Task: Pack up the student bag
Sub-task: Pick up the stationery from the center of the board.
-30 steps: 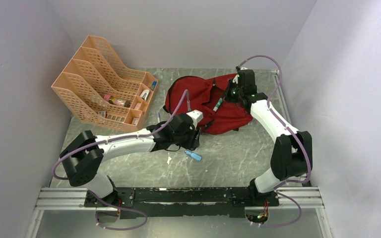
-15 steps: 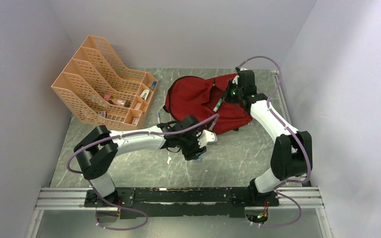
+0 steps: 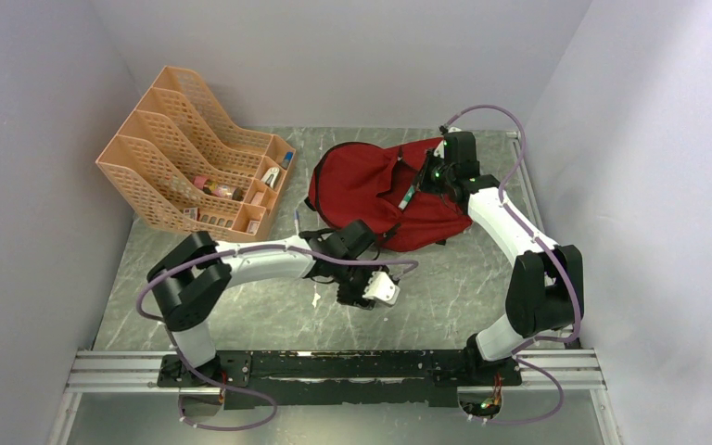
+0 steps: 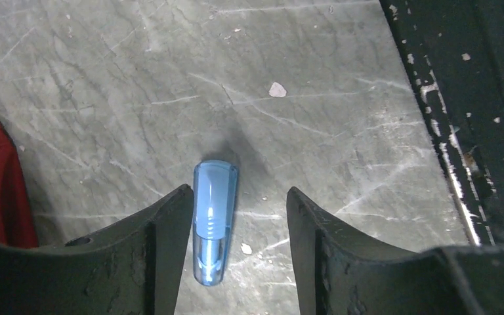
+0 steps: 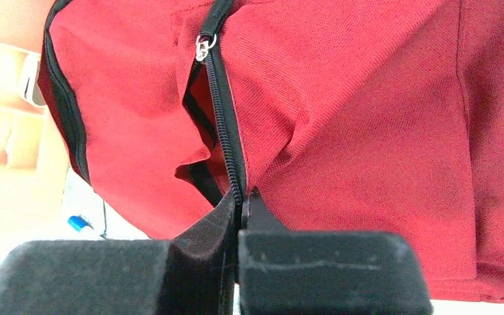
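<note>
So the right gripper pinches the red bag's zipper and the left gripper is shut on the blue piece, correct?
No: the left gripper is open. The left wrist view shows the blue piece lying between its parted jaws. The right gripper does pinch the student bag at its zipper.

Open bench [image 3: 454, 287] lies right of the left tool [image 4: 236, 197]. Between its spread fingers [image 4: 164, 243] a blue cap [image 4: 214, 216] lies, close against one. The student bag [image 3: 362, 185] walls the far side.

Plain pale grey walls [image 3: 352, 56] rise behind and to both sides of the scratched, grey marbled table [image 3: 445, 297]; a black rail [image 3: 334, 364] lines its near edge.
</note>
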`<state>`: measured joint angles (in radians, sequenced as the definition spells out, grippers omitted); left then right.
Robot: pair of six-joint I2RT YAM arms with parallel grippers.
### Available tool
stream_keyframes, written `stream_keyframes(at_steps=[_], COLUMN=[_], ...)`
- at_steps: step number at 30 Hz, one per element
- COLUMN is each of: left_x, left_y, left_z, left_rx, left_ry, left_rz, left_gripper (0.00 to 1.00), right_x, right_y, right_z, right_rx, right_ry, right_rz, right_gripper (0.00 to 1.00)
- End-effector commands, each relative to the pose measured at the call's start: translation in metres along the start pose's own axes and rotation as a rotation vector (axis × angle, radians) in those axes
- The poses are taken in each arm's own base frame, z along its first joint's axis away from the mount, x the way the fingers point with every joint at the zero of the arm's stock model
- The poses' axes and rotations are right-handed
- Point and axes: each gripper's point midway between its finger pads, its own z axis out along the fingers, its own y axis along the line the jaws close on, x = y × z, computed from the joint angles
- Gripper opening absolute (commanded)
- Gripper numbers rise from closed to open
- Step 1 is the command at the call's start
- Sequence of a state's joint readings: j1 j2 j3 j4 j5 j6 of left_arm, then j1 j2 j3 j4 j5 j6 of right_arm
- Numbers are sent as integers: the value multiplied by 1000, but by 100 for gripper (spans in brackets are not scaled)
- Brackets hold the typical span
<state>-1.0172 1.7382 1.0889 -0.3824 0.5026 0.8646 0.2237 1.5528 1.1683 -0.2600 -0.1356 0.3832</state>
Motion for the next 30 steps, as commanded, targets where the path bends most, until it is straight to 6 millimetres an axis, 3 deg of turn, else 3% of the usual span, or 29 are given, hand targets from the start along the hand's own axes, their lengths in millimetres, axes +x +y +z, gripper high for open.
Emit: stream_keyframes(at_steps=[1,11,20,30], left_x=[-5,16,45,57], left_y=[8,25,11,12], left_z=[8,15,16,24], left_rx=[62,39,69,91], left_ry=[-55,10,54,58], left_rz=[86,19,-29,-66], left_gripper=[59,57,56,50], right_x=[0,-1,-4,-4], right_y=[8,9,12,13], right_z=[-11,-9,-7,-4], right_rx=[-33,-34,-45,-52], right_ry=[-3,2,2,10], right_rz=[-12,-18,-19,-15], right_gripper=[0,0,0,0])
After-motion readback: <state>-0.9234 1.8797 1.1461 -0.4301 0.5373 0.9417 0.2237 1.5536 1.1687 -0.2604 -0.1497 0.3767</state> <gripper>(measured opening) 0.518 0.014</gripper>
